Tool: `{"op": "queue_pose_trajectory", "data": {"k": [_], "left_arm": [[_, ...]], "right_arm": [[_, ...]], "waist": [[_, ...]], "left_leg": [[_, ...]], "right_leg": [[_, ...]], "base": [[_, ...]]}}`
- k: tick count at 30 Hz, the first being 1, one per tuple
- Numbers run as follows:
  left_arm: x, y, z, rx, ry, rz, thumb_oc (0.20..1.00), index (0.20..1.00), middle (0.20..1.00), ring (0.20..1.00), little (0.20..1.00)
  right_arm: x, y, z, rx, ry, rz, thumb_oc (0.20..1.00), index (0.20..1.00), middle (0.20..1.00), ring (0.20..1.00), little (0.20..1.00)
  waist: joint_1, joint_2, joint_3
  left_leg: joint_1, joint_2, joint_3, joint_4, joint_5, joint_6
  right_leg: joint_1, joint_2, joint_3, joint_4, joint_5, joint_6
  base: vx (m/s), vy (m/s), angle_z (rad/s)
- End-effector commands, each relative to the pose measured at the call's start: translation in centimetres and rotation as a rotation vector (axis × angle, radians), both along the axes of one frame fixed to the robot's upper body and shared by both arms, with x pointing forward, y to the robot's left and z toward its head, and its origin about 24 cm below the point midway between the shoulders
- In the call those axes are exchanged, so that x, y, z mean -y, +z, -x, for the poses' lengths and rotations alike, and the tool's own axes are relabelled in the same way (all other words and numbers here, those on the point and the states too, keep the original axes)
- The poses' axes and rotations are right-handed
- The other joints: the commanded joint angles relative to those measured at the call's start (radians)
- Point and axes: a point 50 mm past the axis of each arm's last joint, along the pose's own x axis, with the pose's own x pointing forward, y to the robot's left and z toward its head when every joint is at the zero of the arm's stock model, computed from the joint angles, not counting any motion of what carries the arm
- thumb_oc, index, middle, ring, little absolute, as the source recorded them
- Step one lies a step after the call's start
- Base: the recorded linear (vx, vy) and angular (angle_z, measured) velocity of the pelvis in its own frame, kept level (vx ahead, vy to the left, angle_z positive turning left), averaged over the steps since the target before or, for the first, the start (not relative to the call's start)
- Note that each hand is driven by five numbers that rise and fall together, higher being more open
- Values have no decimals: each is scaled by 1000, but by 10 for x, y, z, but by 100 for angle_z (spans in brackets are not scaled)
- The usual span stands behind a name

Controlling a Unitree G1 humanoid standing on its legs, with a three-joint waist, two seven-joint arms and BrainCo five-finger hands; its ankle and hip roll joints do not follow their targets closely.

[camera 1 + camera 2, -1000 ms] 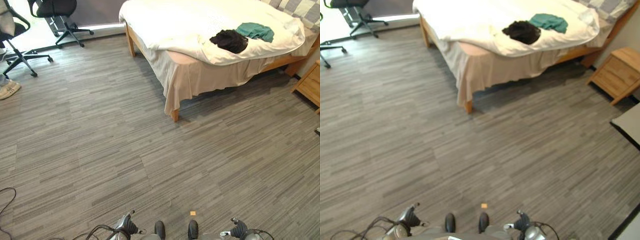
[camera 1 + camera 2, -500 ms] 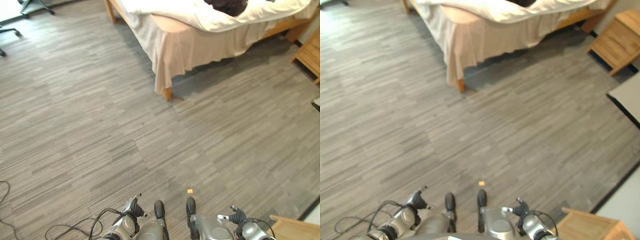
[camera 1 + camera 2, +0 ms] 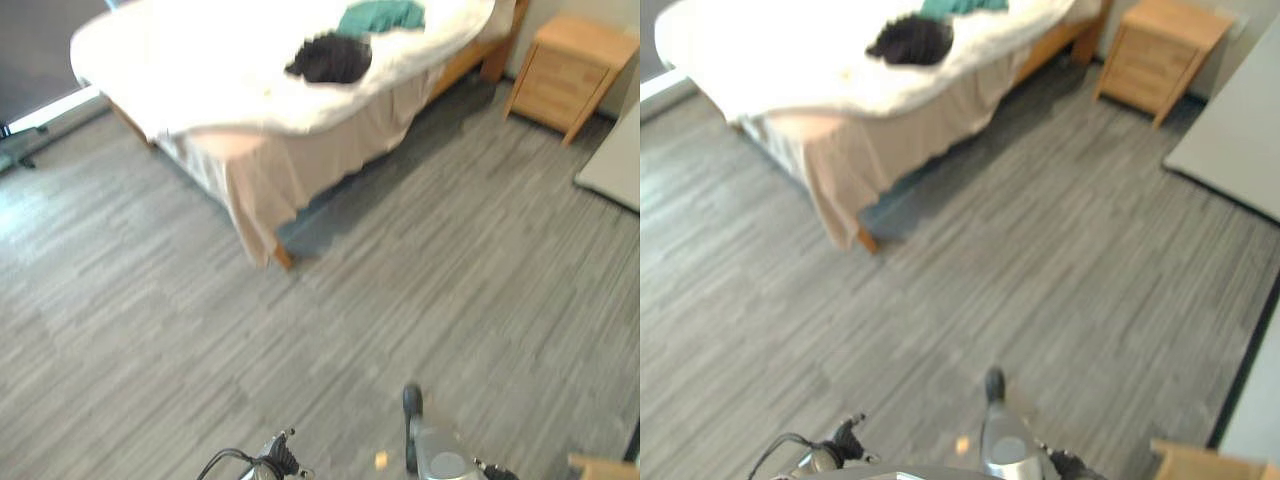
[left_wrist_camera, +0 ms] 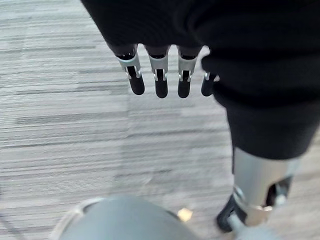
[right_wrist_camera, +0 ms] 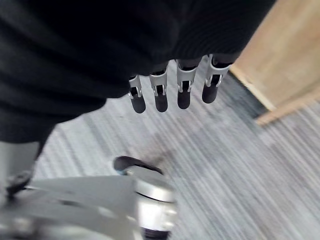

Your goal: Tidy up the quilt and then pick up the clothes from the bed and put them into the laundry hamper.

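1. Bed point(image 3: 270, 190), across the grey floor point(image 3: 470, 250), wears a white quilt point(image 3: 190, 70).
2. Nightstand point(image 3: 562, 60) stands beside the bed.
3. Black clothes point(image 3: 330, 57) and green clothes point(image 3: 380, 15) lie on the quilt, near each other.
4. Left robot hand point(image 4: 159, 75) hangs over the floor, fingers straight, holding nothing.
5. Right robot hand point(image 5: 175, 85) likewise, fingers straight, empty.

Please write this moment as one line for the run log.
stage: away from bed | left hand: open, empty | right hand: open, empty | black garment, green garment: on white quilt | hamper: unseen
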Motion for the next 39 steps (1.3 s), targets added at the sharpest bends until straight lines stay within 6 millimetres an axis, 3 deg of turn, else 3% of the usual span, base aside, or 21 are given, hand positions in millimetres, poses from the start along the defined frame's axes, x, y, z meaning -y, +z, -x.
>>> {"op": "queue_pose_trajectory", "data": {"k": [1,5,6,7,9,10,12,13,14,16,17,19,20,22,28,32,34,35,37,38,39], "left_arm": [[-29,25,-60,180,76,-67,1000,1000,1000,1000,1000],[-32,23,-53,186,106,-77,1000,1000,1000,1000,1000],[-28,20,-48,172,102,-71,1000,1000,1000,1000,1000],[-23,12,-30,103,111,-47,1000,1000,1000,1000,1000],[-26,10,-26,82,120,-55,1000,1000,1000,1000,1000],[-27,10,-25,73,122,-55,1000,1000,1000,1000,1000],[-29,11,-28,84,130,-63,1000,1000,1000,1000,1000],[-29,11,-28,84,130,-63,1000,1000,1000,1000,1000],[-32,13,-32,99,126,-85,1000,1000,1000,1000,1000],[-34,16,-39,121,115,-100,1000,1000,1000,1000,1000],[-36,20,-47,145,82,-118,1000,1000,1000,1000,1000],[-36,22,-52,160,63,-123,1000,1000,1000,1000,1000],[-42,25,-55,163,50,-138,1000,1000,1000,1000,1000],[-39,24,-55,150,24,-138,1000,1000,1000,1000,1000],[-13,20,-52,167,-53,-88,1000,1000,1000,1000,1000],[-4,21,-58,196,-83,-94,1000,1000,1000,1000,1000],[-15,29,-70,263,-37,-119,1000,1000,1000,1000,1000],[-22,37,-80,325,-21,-134,1000,1000,1000,1000,1000],[-53,83,-131,575,35,-195,1000,1000,1000,1000,1000],[-82,141,-174,822,104,-222,1000,1000,1000,1000,1000],[-82,141,-174,822,104,-223,1000,1000,1000,1000,1000]], "right_arm": [[-8,6,-41,80,91,4,1000,1000,1000,1000,1000],[-14,14,-71,150,161,9,1000,1000,1000,1000,1000],[-17,16,-77,173,173,6,1000,1000,1000,1000,1000],[-14,18,-80,202,177,10,1000,1000,1000,1000,1000],[-16,18,-80,199,186,4,1000,1000,1000,1000,1000],[-19,16,-77,185,200,2,1000,1000,1000,1000,1000],[-28,14,-76,180,234,-13,1000,1000,1000,1000,1000],[-28,14,-76,180,234,-13,1000,1000,1000,1000,1000],[-34,14,-78,179,263,-29,1000,1000,1000,1000,1000],[-37,17,-87,207,271,-37,1000,1000,1000,1000,1000],[-42,14,-82,189,303,-41,1000,1000,1000,1000,1000],[-42,14,-80,178,305,-39,1000,1000,1000,1000,1000],[-35,8,-62,108,273,-36,1000,1000,1000,1000,1000],[-29,6,-56,74,249,-28,1000,1000,1000,1000,1000],[-20,9,-60,86,284,2,1000,1000,1000,1000,1000],[-4,12,-59,95,217,38,1000,1000,1000,1000,1000],[1,10,-50,69,200,53,1000,1000,1000,1000,1000],[4,10,-46,63,186,62,1000,1000,1000,1000,1000],[13,11,-42,68,128,78,1000,1000,1000,1000,1000],[13,10,-34,76,88,60,1000,1000,1000,1000,1000],[13,10,-34,76,88,60,1000,1000,1000,1000,1000]], "waist": [[60,-73,134],[142,-93,139],[159,-86,132],[180,-58,97],[170,-60,85],[158,-59,78],[152,-66,66],[152,-67,66],[123,-46,85],[103,-20,106],[80,-18,116],[71,-16,111],[35,-32,92],[34,-40,89],[35,-27,84],[-3,-1,71],[-5,14,58],[-6,16,54],[-6,15,56],[-8,17,52],[-8,16,53]], "left_leg": [[-47,-103,-15,47,58,97],[-186,-167,11,-37,-2,104],[-195,-180,38,-167,-1,112],[-199,-210,172,-529,63,106],[-148,-226,200,-592,36,109],[-94,-233,266,-647,45,137],[-43,-265,263,-677,17,162],[-44,-265,263,-677,17,162],[22,-256,263,-690,-5,179],[54,-231,241,-701,-6,178],[81,-222,192,-704,-17,163],[81,-218,164,-704,-24,153],[108,-195,76,-704,-60,112],[118,-177,70,-700,-54,99],[100,-130,72,-660,-21,61],[103,-98,260,-690,32,46],[114,-84,287,-699,42,38],[117,-80,289,-700,48,32],[114,-65,301,-699,84,15],[108,-58,303,-704,86,8],[108,-58,303,-704,86,8]], "right_leg": [[66,-54,24,-6,-67,87],[136,-70,75,-6,-119,111],[163,-69,83,-6,-135,122],[258,-29,69,-6,-208,134],[270,-29,58,-6,-221,140],[272,-20,26,53,-220,143],[214,-26,-12,279,-182,202],[213,-26,-12,279,-182,202],[95,-61,-30,537,-78,299],[2,-88,-26,652,-52,305],[-16,-139,-18,517,-138,251],[-9,-143,10,425,-155,229],[-19,-184,270,93,-75,238],[-34,-182,318,98,-61,250],[73,-167,200,6,-73,227],[114,-170,120,-6,-94,215],[127,-157,92,-6,-103,209],[138,-159,76,-6,-108,211],[150,-166,46,-6,-113,214],[151,-165,31,-6,-112,219],[152,-165,30,-6,-112,219]], "base": [[275,-49,-84],[379,29,-68],[801,143,-43],[808,146,-39],[564,69,-28],[459,41,6],[335,51,11],[377,43,70],[244,13,101],[412,-98,137],[396,-189,145],[430,-432,207],[551,-589,243],[317,-451,209],[121,-310,61],[58,-71,76],[145,-74,44],[140,-41,20],[87,-5,10],[48,3,27],[63,0,42]]}}
